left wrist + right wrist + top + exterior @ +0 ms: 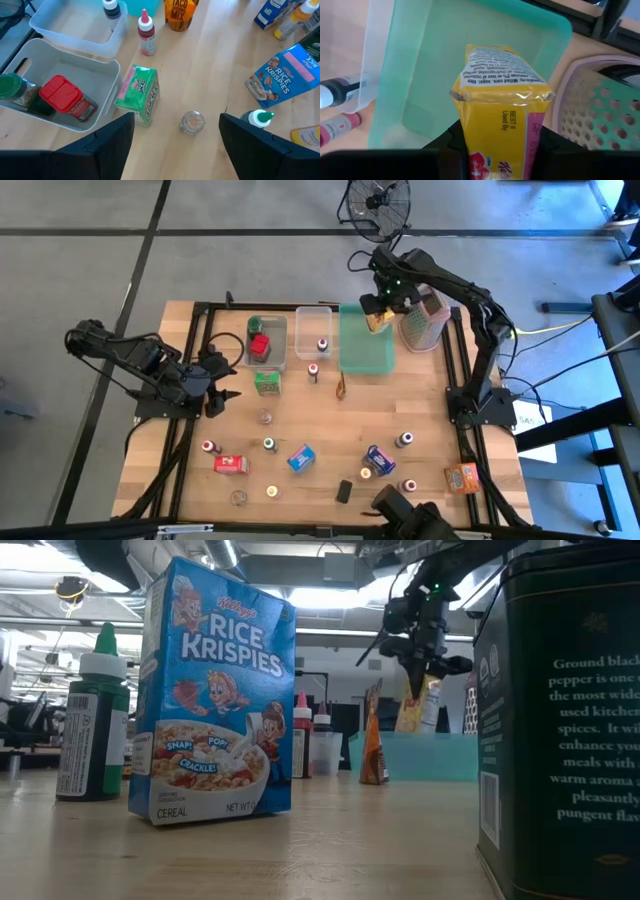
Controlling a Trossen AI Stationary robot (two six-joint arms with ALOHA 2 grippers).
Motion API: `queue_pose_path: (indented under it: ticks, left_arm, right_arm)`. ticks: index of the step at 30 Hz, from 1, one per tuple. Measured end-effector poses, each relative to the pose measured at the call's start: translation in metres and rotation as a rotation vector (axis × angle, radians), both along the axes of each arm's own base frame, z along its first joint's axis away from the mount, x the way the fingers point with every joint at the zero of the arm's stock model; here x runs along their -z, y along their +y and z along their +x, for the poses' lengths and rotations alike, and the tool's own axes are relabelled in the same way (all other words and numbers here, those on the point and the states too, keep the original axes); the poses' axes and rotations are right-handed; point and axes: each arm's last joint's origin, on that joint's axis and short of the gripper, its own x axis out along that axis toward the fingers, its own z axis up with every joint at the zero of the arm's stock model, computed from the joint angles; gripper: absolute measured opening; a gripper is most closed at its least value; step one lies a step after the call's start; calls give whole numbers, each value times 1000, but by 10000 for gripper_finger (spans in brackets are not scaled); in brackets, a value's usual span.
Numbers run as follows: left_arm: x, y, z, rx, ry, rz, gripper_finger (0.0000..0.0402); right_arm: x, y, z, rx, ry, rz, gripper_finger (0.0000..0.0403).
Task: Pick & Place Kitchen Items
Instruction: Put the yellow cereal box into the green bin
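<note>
One small yellow cardboard food box [502,95] clamped in right gripper [378,317] above green plastic tray [366,356]; left gripper [217,390] spread wide, empty, over table.

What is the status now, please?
Right gripper shut on yellow box, above green tray. Left gripper open, over small jar. Grater beside the tray.

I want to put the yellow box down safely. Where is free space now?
The green tray under the right gripper and its yellow box is bare. Bare wood also lies between the taco mix packet and the blue boxes. The front is crowded.
</note>
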Motion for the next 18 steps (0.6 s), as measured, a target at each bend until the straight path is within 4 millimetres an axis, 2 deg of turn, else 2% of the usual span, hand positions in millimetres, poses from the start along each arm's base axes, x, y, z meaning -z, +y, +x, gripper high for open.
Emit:
queue_pose_path:
  ticks: [10,18]
  left_arm:
    - [0,0,0,-14,-2,-23,286]
    - [0,0,0,-15,-2,-27,286]
  right_arm:
    - [22,-2,13,-34,31,50,113]
    - [24,-5,15,-118,14,19,113]
